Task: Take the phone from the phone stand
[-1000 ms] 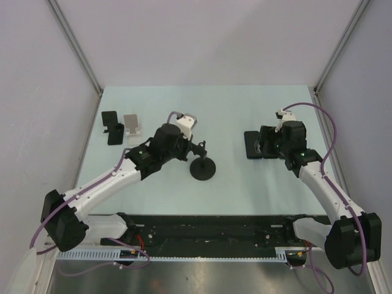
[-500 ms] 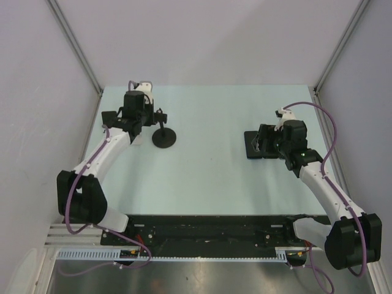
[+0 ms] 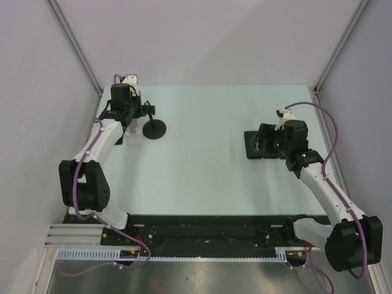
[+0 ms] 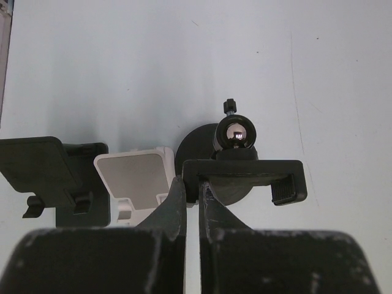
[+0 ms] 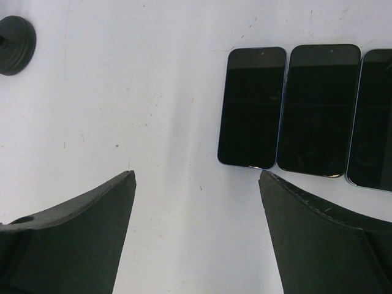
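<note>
So the left gripper (image 4: 193, 185) is squeezed right down on the left end of the cradle (image 4: 251, 173) of the black phone stand (image 3: 154, 128), fingers nearly together with only a thin slit showing between them, way out at the far left part of the worktop (image 3: 202, 165). The left wrist view looks down on the stand's shiny ball joint (image 4: 236, 133), with its round base (image 4: 195, 146) behind the cradle. Honestly can't tell whether the base is sitting on the worktop or hanging just off it. Just beside it on the left is a white stand (image 4: 136, 176), and next to that another black stand (image 4: 43, 165). The phones (image 5: 318, 110) are all the way over on the right side of the worktop. There are three of them lying flat, dark faces up, in a tight row side by side, well apart from the phone stand. The right gripper (image 5: 197, 177) hovers near that row with its fingers spread wide, and the phones sit off toward its right finger.
</note>
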### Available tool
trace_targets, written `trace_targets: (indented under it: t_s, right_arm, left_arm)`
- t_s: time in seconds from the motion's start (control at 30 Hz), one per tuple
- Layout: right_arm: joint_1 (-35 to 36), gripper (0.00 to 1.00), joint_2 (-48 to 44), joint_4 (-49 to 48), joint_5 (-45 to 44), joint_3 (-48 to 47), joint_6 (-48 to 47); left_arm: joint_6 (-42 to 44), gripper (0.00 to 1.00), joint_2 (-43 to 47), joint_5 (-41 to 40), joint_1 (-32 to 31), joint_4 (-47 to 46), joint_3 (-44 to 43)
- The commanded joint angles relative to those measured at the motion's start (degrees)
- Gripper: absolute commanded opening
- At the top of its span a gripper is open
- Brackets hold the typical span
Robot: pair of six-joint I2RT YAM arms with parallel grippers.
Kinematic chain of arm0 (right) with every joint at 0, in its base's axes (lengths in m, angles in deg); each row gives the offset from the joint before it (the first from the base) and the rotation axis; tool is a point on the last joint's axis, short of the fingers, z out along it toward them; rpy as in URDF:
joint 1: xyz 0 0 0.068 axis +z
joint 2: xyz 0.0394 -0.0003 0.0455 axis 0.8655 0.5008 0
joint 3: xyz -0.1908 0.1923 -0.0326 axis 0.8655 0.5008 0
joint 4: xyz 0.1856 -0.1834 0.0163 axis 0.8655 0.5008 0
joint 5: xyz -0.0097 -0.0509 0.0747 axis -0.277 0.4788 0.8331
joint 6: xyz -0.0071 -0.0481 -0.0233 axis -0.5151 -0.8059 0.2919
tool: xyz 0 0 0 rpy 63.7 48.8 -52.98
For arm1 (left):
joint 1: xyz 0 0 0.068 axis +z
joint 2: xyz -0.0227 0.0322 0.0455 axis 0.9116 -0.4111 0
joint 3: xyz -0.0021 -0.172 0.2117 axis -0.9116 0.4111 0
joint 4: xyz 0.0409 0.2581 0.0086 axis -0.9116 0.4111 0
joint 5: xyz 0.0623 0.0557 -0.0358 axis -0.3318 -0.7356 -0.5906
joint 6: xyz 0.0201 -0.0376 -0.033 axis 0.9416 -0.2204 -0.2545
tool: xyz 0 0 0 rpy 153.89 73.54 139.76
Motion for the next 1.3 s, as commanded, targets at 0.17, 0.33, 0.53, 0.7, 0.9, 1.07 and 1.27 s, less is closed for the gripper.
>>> trace_targets:
  t_s: [0.17, 0.33, 0.53, 0.7, 0.9, 1.07, 1.27]
  right_arm:
    - [-0.15, 0.87, -2.08, -2.81, 1.11, 0.05, 2.26]
    - [-0.33, 0.87, -3.56, -3.08, 0.67, 0.05, 2.26]
    - [-1.73, 0.89, -6.99, -3.08, -0.65, -0.56, 2.0]
    - [-3.31, 0.92, -12.26, -0.18, -4.94, -3.72, 0.15]
    - [-4.28, 1.0, -18.94, 2.72, -14.61, -11.0, -3.36]
    - [-4.37, 1.0, -23.69, 1.85, -22.95, -15.94, -7.4]
    - [-1.74, 1.0, -29.06, -2.55, -30.44, -17.0, -13.29]
  left_arm:
    - [2.54, 0.0, 1.57, 2.48, 0.29, -3.73, -2.27]
    - [4.21, 0.29, 1.92, 2.48, 0.29, -3.03, -2.62]
    - [3.16, 0.6, 5.43, 4.06, 0.29, -2.68, -2.36]
    - [0.0, 0.82, 12.55, 5.29, 0.38, -1.71, -1.66]
    - [-2.64, 0.95, 22.12, 6.61, 0.29, 5.14, -5.61]
    - [-6.41, 1.0, 29.51, 3.89, 0.38, 13.3, -12.11]
    - [-7.21, 1.0, 42.77, 1.25, 0.21, 15.26, -10.37]
